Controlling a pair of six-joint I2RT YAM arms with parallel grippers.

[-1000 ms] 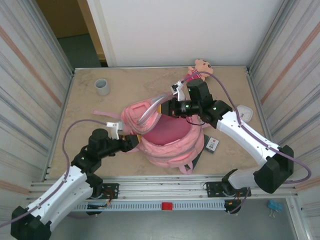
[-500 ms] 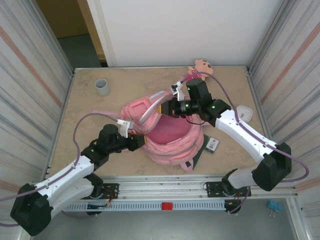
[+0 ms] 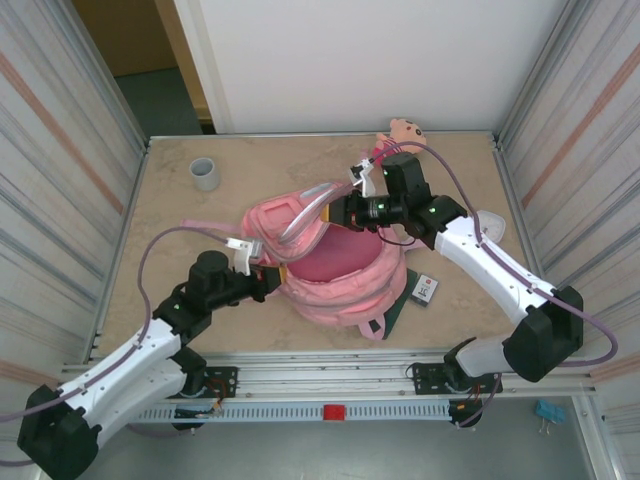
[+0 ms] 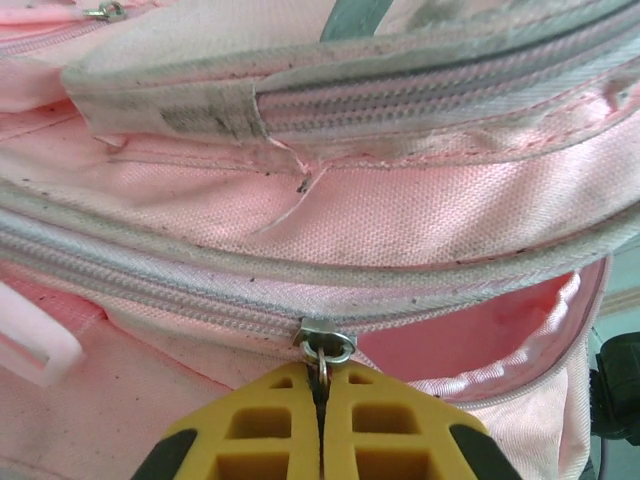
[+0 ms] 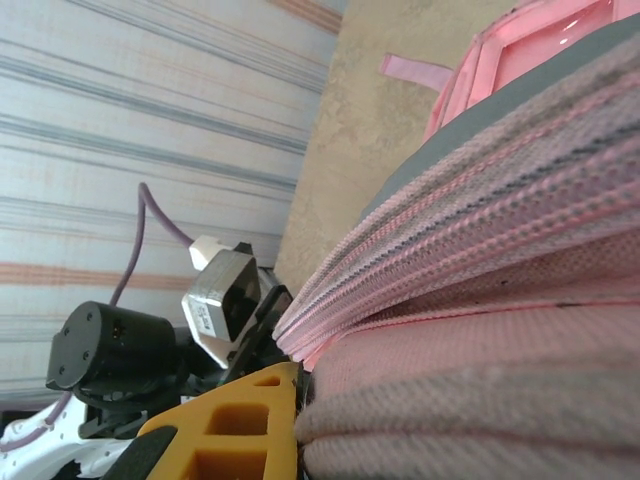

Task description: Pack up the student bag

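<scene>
Since the left gripper (image 4: 322,398) is pinched shut on just the tiny zipper pull (image 4: 326,349), a skewed tug could slip it off or jam the teeth; the student bag (image 3: 340,275) sits mid-table, soft, so it may drag; right gripper (image 3: 338,213) is clamped on its far rim; past that, plush doll (image 3: 404,132) and back wall (image 3: 350,60) leave little room.

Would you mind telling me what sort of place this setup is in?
Probably a lab robot cell: aluminium-framed side panels wall in a stone-look tabletop, and a slotted metal rail at its near edge carries the left arm and right arm.
</scene>
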